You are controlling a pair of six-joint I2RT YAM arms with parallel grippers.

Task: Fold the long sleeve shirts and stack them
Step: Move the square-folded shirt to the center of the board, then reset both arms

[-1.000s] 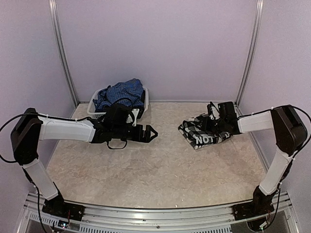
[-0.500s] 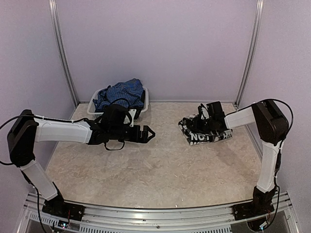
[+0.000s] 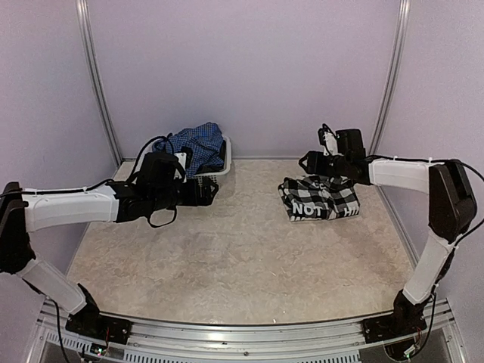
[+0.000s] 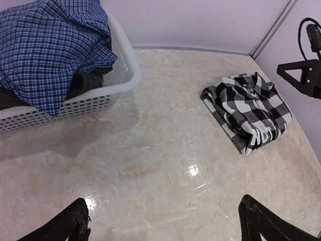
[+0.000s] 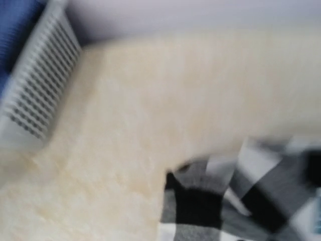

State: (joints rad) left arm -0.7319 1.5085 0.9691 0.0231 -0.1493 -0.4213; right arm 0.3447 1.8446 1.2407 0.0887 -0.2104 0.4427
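Observation:
The black-and-white checked shirt lies folded at the right of the table, its white letters facing the near edge. It also shows in the left wrist view and, blurred, in the right wrist view. The blue checked shirt is heaped in the basket. My right gripper hovers just behind the folded shirt, apart from it, with nothing hanging from it; how its jaws stand is unclear. My left gripper is wide open over bare table beside the basket.
The white mesh basket stands at the back left against the wall, and its side shows in the right wrist view. Metal corner posts and walls close in the table on three sides.
My right gripper has lifted off the black-and-white shirt and drawn back toward the rear wall. My left arm has pulled back left toward the basket, still open.

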